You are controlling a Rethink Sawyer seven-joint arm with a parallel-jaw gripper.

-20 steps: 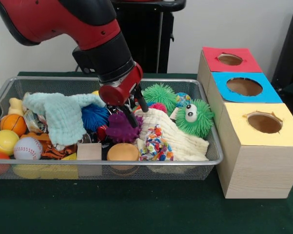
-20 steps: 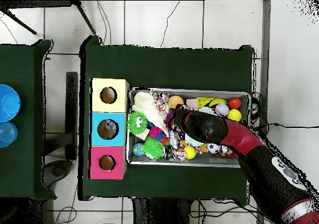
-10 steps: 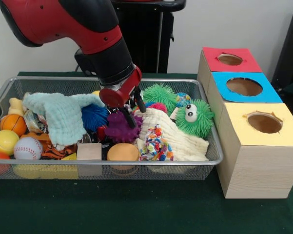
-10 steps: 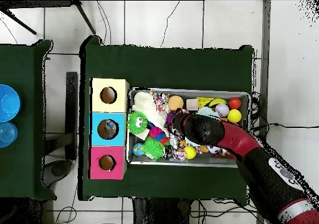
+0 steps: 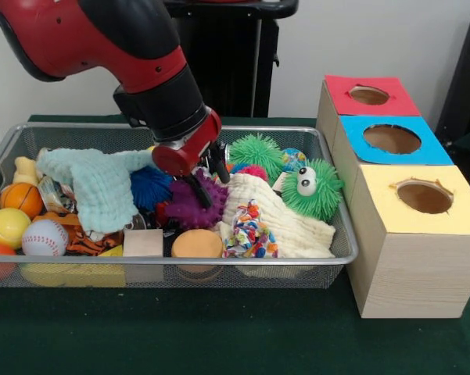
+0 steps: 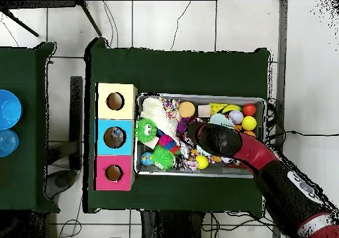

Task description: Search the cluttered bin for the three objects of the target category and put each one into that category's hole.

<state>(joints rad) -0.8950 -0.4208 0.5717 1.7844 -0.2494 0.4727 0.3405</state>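
Packets with blue and red print were hard to make out among the clutter; one crinkly clear packet (image 5: 53, 195) showed at the bin's (image 5: 172, 128) left end, tucked under the edge of the pale blue cloth (image 5: 102, 183) and just beside the basketball (image 5: 21, 198). The others could not be picked out. The bin sat on the green worktop (image 5: 219, 336), with the row of three boxes just beside its right end: red top (image 5: 370, 95) farthest, blue top (image 5: 395, 139) in the middle, yellow top (image 5: 425, 197) nearest the camera, each with a round hole.

The pincer (image 5: 205, 178) hung low over the middle of the bin, its two black fingers (image 5: 218, 166) parted and nothing seen between them. Its tips stood at the purple spiky ball (image 5: 189, 205), between the blue spiky ball (image 5: 151, 187) and the cream cloth (image 5: 274, 219). A confetti bundle (image 5: 249, 230) lay on that cloth. The green googly-eyed puff (image 5: 311, 190) rested at the bin's right end, near the boxes. From overhead, the arm (image 6: 265, 166) covered much of the bin's (image 6: 198, 96) middle.
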